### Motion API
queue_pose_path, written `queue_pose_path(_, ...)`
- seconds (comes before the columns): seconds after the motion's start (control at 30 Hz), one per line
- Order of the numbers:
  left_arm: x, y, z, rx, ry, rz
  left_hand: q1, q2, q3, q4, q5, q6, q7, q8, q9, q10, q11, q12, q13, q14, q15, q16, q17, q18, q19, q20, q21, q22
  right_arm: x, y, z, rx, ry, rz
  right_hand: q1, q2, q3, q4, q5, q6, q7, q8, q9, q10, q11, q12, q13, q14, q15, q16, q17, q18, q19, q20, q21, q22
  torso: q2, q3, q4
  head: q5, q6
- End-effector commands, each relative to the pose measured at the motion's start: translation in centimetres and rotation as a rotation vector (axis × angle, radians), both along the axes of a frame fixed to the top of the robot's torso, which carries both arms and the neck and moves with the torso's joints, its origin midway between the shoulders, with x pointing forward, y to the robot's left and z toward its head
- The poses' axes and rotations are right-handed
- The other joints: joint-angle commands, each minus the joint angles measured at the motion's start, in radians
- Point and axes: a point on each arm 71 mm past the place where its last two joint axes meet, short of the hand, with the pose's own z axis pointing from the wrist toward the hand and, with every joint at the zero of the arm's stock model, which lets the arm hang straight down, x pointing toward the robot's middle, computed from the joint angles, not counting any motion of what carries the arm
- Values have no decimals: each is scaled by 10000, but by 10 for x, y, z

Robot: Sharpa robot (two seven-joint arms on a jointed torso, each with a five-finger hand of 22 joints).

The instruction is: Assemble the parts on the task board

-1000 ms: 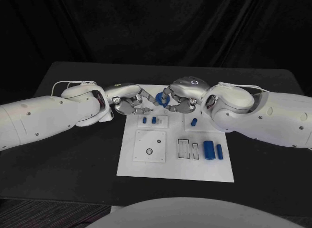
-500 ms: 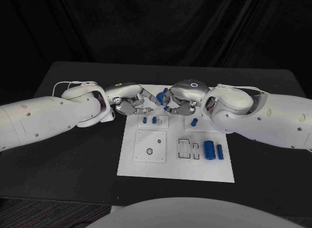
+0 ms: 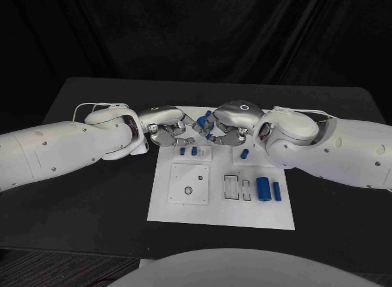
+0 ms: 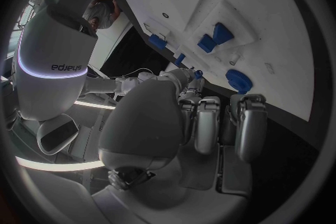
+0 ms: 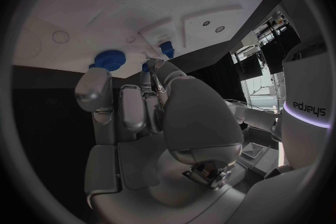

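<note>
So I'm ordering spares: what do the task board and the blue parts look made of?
The task board looks like matte white plastic, flat with shallow moulded recesses. The blue parts look like smooth plastic, evenly coloured with a faint sheen; anodised metal can't be ruled out.

My left hand (image 3: 168, 133) and right hand (image 3: 221, 130) crowd together over the far end of the task board (image 3: 220, 215), hiding that end of it. A blue part (image 3: 201, 123) sits between them, mostly covered by my fingers, so I cannot tell which hand grips it, or its shape. In my left wrist view my own palm (image 4: 150, 123) blocks my fingertips. The small holes (image 3: 188, 191) in the board's inset can be made out.
</note>
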Motion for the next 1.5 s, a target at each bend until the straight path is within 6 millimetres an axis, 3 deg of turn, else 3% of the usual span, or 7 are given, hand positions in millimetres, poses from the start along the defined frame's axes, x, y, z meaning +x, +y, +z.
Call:
queue_pose_path(0.03,-1,-2,-4,137,310,-102,-28,100,30,-30,25,-15,-21,-13,-5,1043,-11,26,2624,1075,-33,27,2634,34,554,-13,-61,2408,-2,1,1,160,-167,64,20,74,67,9,-43,13,-24,46,16,-43,-34,-12,-31,346,-66,-68,-42,-66,22,-56,0,1280,1,11,-10,-9,-1)
queue_pose_path(0.47,-1,0,-9,258,512,-63,-31,120,62,-44,21,6,-17,-6,-3,1043,-9,26,2624,1075,-32,27,2634,41,526,-12,-85,2398,-3,2,1,189,-166,120,13,74,69,7,-52,11,-21,51,20,-66,-31,-37,-72,340,-64,-87,-65,-55,8,-55,-70,1265,2,-9,-22,43,-1)
queue_pose_path(0.67,1,-1,-10,280,518,-42,-30,131,85,-57,21,1,-19,-12,-5,1043,-8,26,2624,1075,-30,27,2634,47,506,-10,-102,2390,-4,3,2,192,-148,171,13,74,69,7,-52,11,-21,51,20,-66,-31,-37,-72,340,-64,-87,-65,-55,8,-55,-70,1265,7,-2,8,18,-1)
queue_pose_path(1.5,4,0,-13,401,602,82,-45,201,185,-94,39,-98,2,-56,-32,1043,-1,26,2624,1075,-26,27,2634,55,473,-5,-122,2380,-5,8,1,189,76,225,21,81,88,-10,-61,-4,-18,60,30,-80,-28,-49,-84,323,-60,-132,-117,-46,-9,-53,-132,1250,-5,-5,15,65,-1)
